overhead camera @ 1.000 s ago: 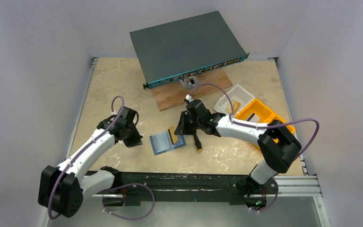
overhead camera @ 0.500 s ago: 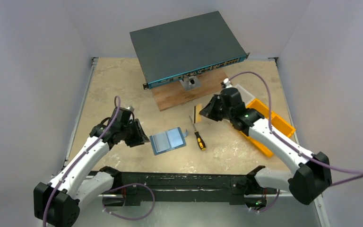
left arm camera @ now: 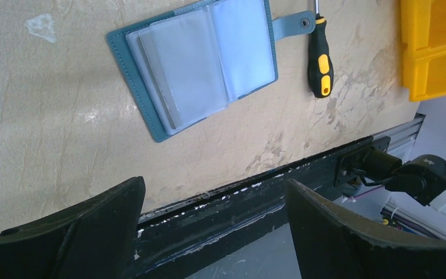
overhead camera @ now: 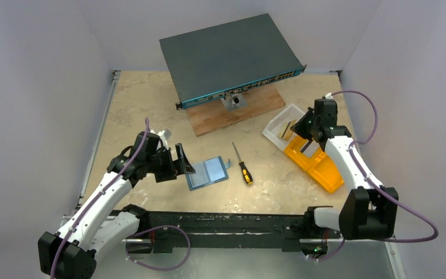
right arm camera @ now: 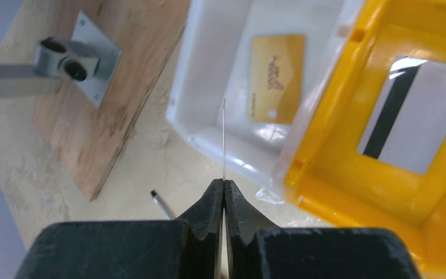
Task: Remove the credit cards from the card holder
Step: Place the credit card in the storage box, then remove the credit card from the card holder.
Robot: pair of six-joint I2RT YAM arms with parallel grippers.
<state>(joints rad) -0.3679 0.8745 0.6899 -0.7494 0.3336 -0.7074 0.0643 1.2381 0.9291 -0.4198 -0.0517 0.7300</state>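
The card holder [overhead camera: 207,172] lies open and flat on the table, teal outside with pale clear sleeves [left arm camera: 191,64]. My left gripper [overhead camera: 184,164] hangs just left of it, tilted, jaws wide open and empty [left arm camera: 215,186]. My right gripper [overhead camera: 303,125] is at the far right, over the white tray [overhead camera: 277,121]. It is shut [right arm camera: 225,183] on a credit card [right arm camera: 224,139] seen edge-on as a thin line. A gold credit card [right arm camera: 277,78] lies in the white tray. A white card with a black stripe [right arm camera: 409,116] lies in the yellow bin [right arm camera: 325,192].
A yellow-and-black screwdriver [overhead camera: 243,167] lies just right of the holder. A large dark network switch [overhead camera: 229,58] leans on a metal bracket [right arm camera: 78,58] fixed to a wooden board [overhead camera: 232,114] at the back. The yellow bin [overhead camera: 320,167] reaches toward the right rail.
My right gripper has carried a card from the holder across to the white tray. My left gripper has opened wide and shifted right toward the holder.
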